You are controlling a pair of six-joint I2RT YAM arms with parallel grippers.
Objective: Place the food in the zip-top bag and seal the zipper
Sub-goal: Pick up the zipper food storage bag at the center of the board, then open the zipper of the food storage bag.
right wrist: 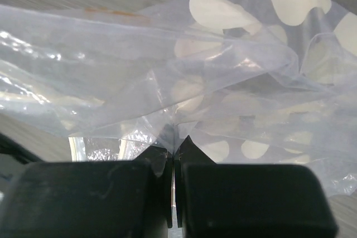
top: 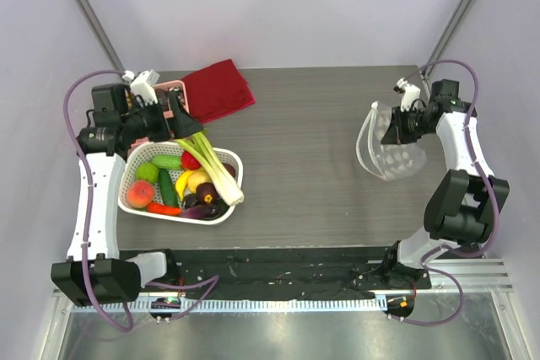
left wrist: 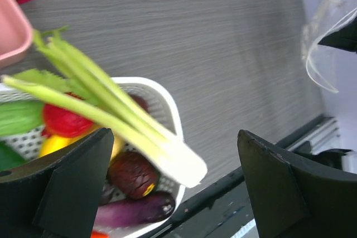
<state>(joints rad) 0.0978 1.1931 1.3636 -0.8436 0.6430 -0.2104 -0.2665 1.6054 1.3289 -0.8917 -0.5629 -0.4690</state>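
The food lies in a white basket (top: 234, 158): a long leek (top: 218, 170) across the top, a peach (top: 141, 193), a tomato (top: 190, 160), a cucumber (top: 167, 161), a banana (top: 197, 180) and an eggplant (top: 201, 211). My left gripper (top: 180, 122) hangs open over the basket's far edge, the leek (left wrist: 111, 115) and eggplant (left wrist: 131, 210) showing between its fingers (left wrist: 67, 188). At the right, the dotted zip-top bag (top: 386, 147) hangs above the table with my right gripper (right wrist: 175, 146) shut on its crumpled plastic (right wrist: 223, 71). I cannot pick out the zipper.
A red cloth (top: 218, 90) lies at the table's far left, with a pink tray (top: 173, 88) beside it under the left arm. Dark wood tabletop (top: 304, 149) stretches between basket and bag. A black strip (top: 278, 259) runs along the near edge.
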